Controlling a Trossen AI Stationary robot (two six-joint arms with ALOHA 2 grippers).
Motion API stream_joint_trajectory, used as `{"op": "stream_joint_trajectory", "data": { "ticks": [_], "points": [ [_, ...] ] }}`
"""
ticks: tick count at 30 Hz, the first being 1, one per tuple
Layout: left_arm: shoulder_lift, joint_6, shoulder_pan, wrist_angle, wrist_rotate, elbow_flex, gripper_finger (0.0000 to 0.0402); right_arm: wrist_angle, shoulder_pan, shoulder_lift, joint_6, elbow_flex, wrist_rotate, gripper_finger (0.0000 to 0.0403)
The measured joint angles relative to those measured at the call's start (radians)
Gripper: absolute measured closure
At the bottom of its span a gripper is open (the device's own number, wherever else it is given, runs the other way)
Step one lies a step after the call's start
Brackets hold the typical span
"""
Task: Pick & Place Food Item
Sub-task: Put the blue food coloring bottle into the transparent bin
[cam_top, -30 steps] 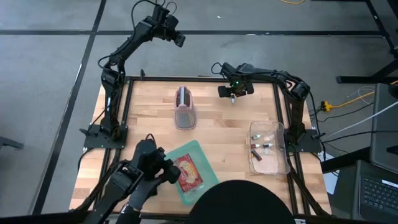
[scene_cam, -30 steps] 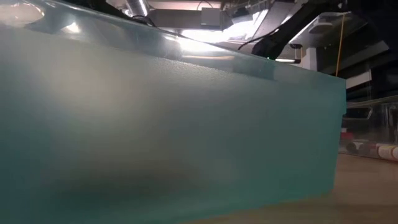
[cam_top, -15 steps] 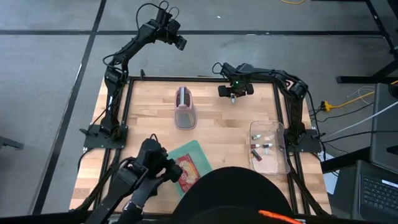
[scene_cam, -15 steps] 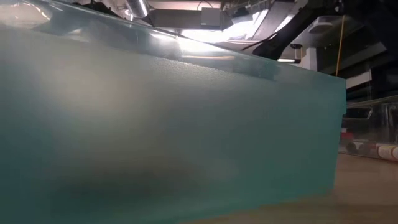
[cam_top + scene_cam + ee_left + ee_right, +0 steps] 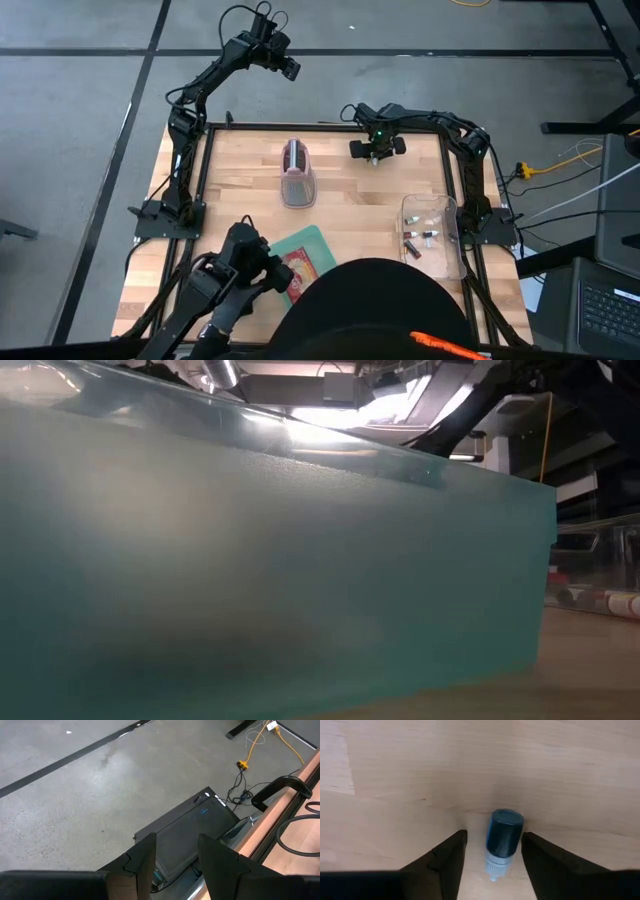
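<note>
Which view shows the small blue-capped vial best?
The right wrist view: the vial lies on the wood between the right gripper's open fingers. The high view shows only a speck there; the low and left wrist views miss it.

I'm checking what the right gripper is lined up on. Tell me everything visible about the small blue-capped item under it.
The blue-capped vial is small, with a dark blue cap and a pale, translucent-looking body. It rests on the bare wooden table near its far edge, between the open fingers of the right gripper, which do not appear to touch it. In the high view it barely shows under the gripper.
</note>
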Motion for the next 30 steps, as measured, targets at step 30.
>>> {"op": "stream_joint_trajectory", "data": {
  "ticks": [30],
  "points": [
    [0.000, -0.063, 0.000, 0.092, 0.087, 0.000, 0.0261, 0.086, -0.019, -0.109, -0.002, -0.005, -0.013, 0.0338]
  ]
}}
